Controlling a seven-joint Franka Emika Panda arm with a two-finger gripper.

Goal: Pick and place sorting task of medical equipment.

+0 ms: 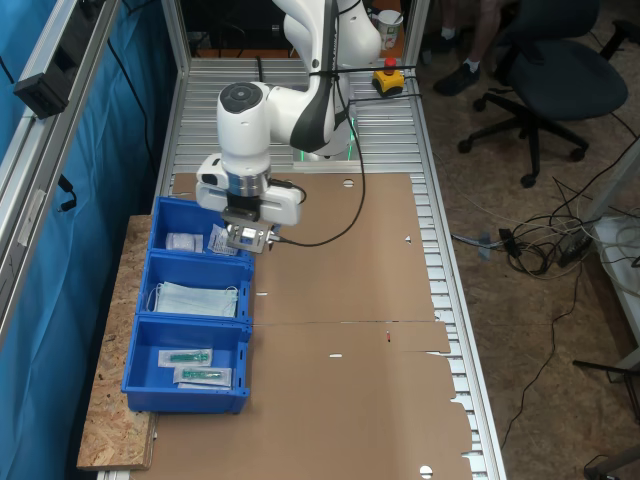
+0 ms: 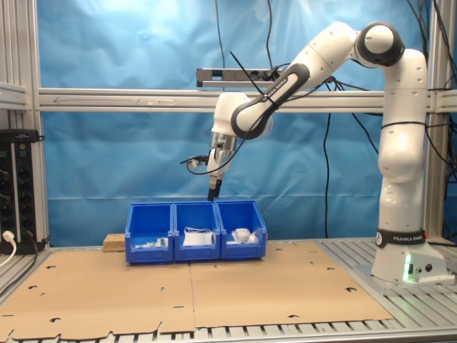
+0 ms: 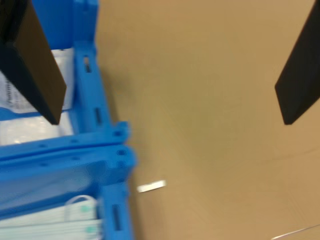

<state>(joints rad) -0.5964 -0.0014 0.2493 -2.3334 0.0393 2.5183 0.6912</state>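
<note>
Your hand [image 1: 246, 240] hangs wide open and empty above the end blue bin [image 1: 170, 215], where wrapped white packets [image 1: 184, 241] lie; face masks [image 1: 196, 299] fill the middle bin.

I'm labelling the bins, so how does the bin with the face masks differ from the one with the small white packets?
The middle bin holds flat pale-blue face masks; the bin nearest the robot base holds small white packets in crinkly clear wrap. The open gripper hangs above the packet bin's edge, not the mask bin. Both are matching blue bins, side by side.
</note>
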